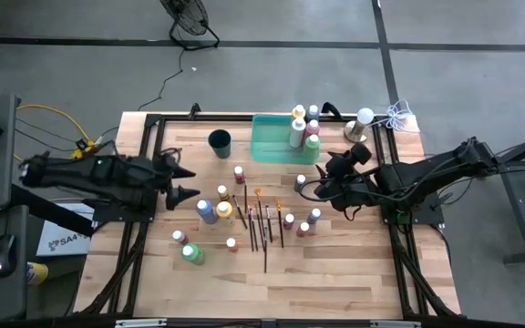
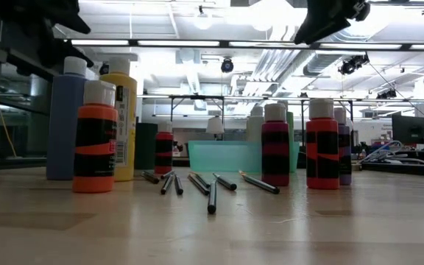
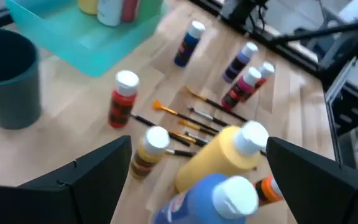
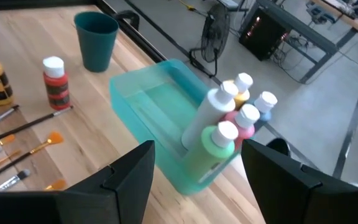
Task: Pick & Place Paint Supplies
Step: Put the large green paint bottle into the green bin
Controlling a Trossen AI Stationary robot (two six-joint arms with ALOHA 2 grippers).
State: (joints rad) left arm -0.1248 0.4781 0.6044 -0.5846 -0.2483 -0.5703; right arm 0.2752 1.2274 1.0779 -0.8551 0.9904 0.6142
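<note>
Paint bottles [image 1: 215, 211] scattered upright across the wooden table [image 1: 335, 282], around a loose row of dark-handled paintbrushes [image 1: 264, 228] lying flat at the middle. Several more bottles [image 4: 225, 127] standing packed at one end inside the green tray [image 1: 272, 146], near the table's far edge. Dark cup [image 1: 220, 142] just beside the tray. Left gripper [image 1: 190, 182] hovering beside the blue and yellow bottles, jaws spread, empty. Right gripper [image 1: 322, 182] hanging near the tray, jaws apart, holding nothing.
</note>
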